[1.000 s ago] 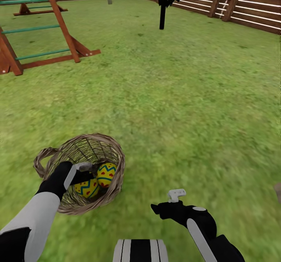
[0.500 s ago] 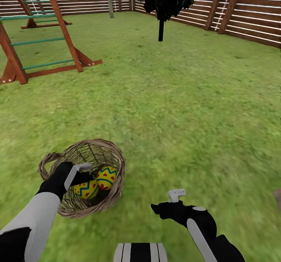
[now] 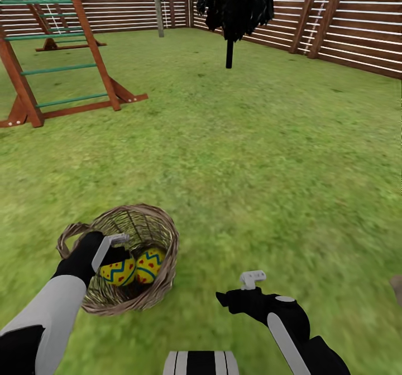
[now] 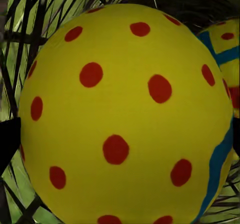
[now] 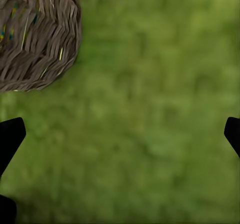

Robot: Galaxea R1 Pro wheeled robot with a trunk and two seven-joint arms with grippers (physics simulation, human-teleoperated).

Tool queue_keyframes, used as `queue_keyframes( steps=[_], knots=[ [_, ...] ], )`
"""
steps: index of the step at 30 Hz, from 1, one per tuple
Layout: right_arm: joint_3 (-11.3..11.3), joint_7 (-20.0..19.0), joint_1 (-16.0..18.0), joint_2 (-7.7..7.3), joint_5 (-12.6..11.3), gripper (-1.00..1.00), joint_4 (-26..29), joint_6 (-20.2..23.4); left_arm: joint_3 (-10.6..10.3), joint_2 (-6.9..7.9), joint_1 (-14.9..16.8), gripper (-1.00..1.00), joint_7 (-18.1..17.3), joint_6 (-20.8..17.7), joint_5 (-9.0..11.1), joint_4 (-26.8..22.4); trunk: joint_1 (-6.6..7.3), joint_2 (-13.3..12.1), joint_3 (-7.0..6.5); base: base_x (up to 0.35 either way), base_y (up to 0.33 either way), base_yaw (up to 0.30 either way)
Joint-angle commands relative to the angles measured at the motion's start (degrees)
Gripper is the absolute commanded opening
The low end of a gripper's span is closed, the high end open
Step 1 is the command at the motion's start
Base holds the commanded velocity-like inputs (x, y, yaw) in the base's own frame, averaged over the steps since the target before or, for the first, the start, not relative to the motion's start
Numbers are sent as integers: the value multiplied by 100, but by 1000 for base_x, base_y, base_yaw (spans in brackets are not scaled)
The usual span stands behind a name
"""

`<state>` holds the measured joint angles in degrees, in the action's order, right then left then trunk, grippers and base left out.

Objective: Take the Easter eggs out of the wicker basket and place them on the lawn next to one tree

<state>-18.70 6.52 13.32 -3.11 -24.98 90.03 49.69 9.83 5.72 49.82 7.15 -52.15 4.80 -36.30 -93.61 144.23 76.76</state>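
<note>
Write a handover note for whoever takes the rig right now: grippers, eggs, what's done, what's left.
Left gripper: down inside the basket, one egg right in front of its fingers; whether it is closed on it can't be told.
Right gripper: open, nothing in it, over the grass beside the basket.
Eggs: two show in the basket in the head view, the near one and a second beside it. A third is not made out.
Done: none set down by a tree yet.
Left: lift the eggs out and lay all three by one tree. Two trees stand far off by the fence.
</note>
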Motion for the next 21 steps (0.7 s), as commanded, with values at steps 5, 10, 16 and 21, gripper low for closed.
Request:
queue_keyframes(
  steps=[5,10,16,21],
  knots=[
    [-11,60,4,-5,-62,100,6,14,4,-1,2,-100,49,-23,27,8,14,-5,-107,0,0,0],
    [-9,60,3,-5,-61,100,6,14,5,-1,2,-100,43,-47,6,17,26,-12,-218,0,0,0],
    [-3,60,2,-5,-63,100,6,14,23,2,5,-100,22,-548,7,28,42,-20,-351,0,0,0],
    [-2,60,4,-5,-65,100,6,14,28,7,9,-100,-15,-780,12,27,55,-27,-462,0,0,0]
  ],
)
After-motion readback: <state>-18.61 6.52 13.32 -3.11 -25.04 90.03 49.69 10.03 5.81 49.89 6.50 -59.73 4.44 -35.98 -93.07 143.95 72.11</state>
